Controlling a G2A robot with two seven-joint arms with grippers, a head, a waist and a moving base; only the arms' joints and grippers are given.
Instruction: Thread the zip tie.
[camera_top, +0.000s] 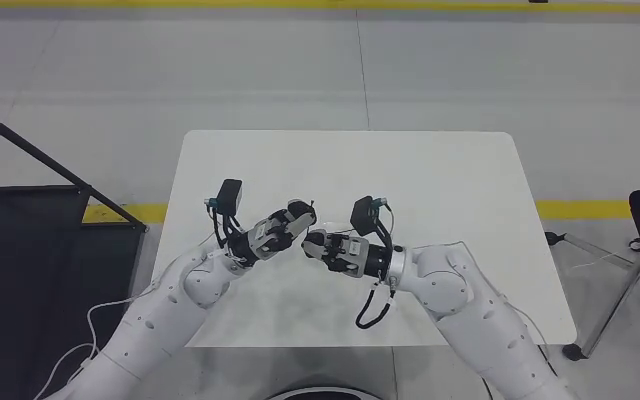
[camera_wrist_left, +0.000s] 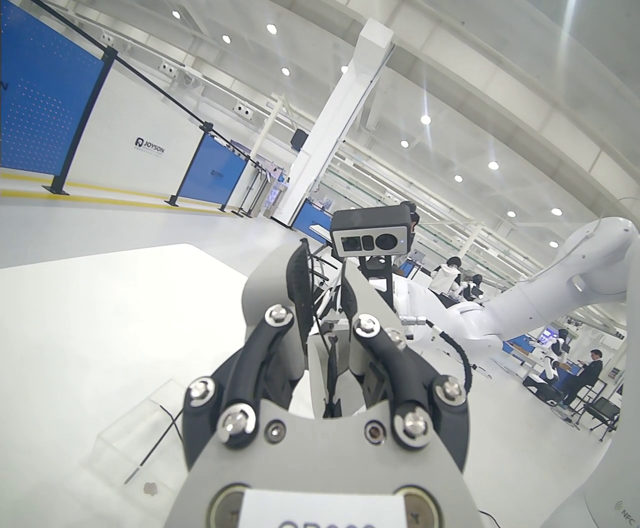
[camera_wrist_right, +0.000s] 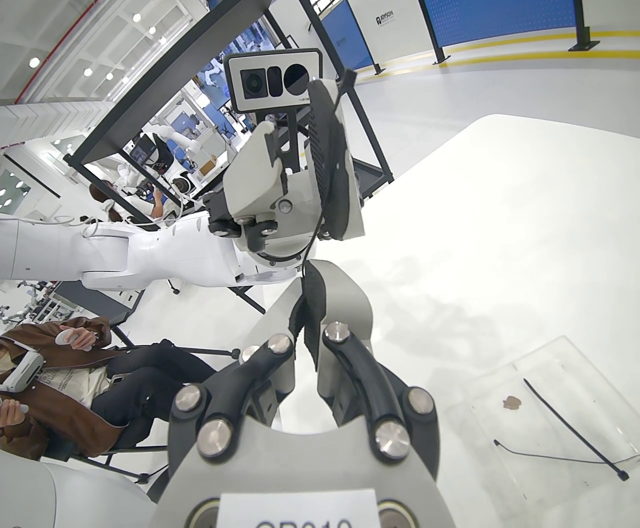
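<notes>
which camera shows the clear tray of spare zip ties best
Right wrist view: the clear tray lies unblocked with two spare zip ties inside. The left wrist view shows part of it and one tie, the rest behind the left gripper. From the top view I cannot tell.

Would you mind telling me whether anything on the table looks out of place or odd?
One small thing: a brown fleck lies in the clear tray beside the two spare ties. It may be a stain or a scrap; I cannot tell which. Otherwise nothing stands out; the right gripper holds the zip tie above the table.
</notes>
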